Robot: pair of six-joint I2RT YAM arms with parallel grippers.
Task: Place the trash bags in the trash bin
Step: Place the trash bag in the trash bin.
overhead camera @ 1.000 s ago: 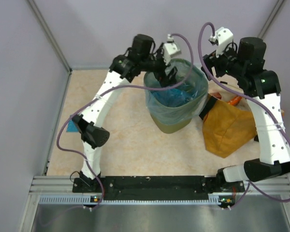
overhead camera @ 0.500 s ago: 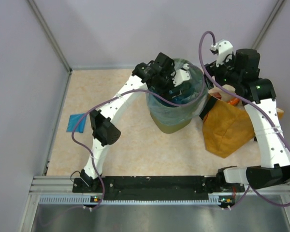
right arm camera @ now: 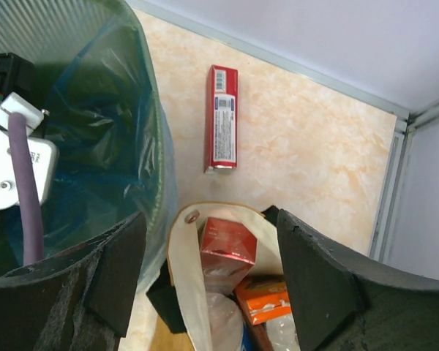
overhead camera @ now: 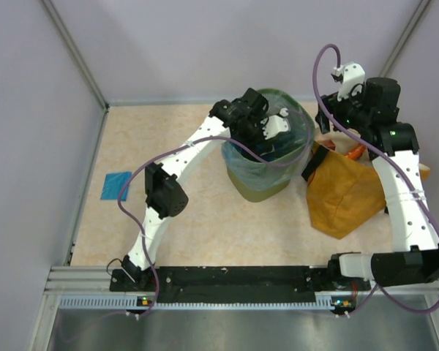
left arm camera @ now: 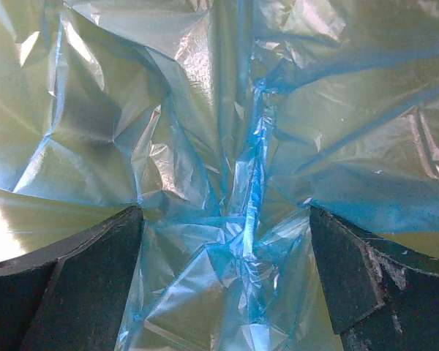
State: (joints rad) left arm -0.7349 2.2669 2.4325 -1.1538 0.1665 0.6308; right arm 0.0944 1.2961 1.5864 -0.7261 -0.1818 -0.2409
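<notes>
From above: left end effector [overhead camera: 269, 133] down inside trash bin [overhead camera: 257, 191], blue bag lining [overhead camera: 238, 162] around it; folded bag [overhead camera: 117, 185] well to its left.
Left wrist: spread wide, crinkled film between the jaws, nothing clamped.
Right wrist: right end effector [right arm camera: 208, 281] wide, empty; bin left, sack [right arm camera: 183, 292] beneath, red box [right arm camera: 221, 117] ahead.

Trash bag [left arm camera: 205, 110]: thin translucent blue plastic film, glossy, heavily creased. Trash bin [right arm camera: 51, 29]: fine olive mesh, matt. Sack [overhead camera: 344, 194]: mustard cloth, matt. Box [right arm camera: 222, 117]: red printed card, slight sheen. Table [overhead camera: 197, 212]: smooth, marbled. Left gripper [left arm camera: 225, 212] fingers [left arm camera: 80, 292]: matt black, scuffed.
</notes>
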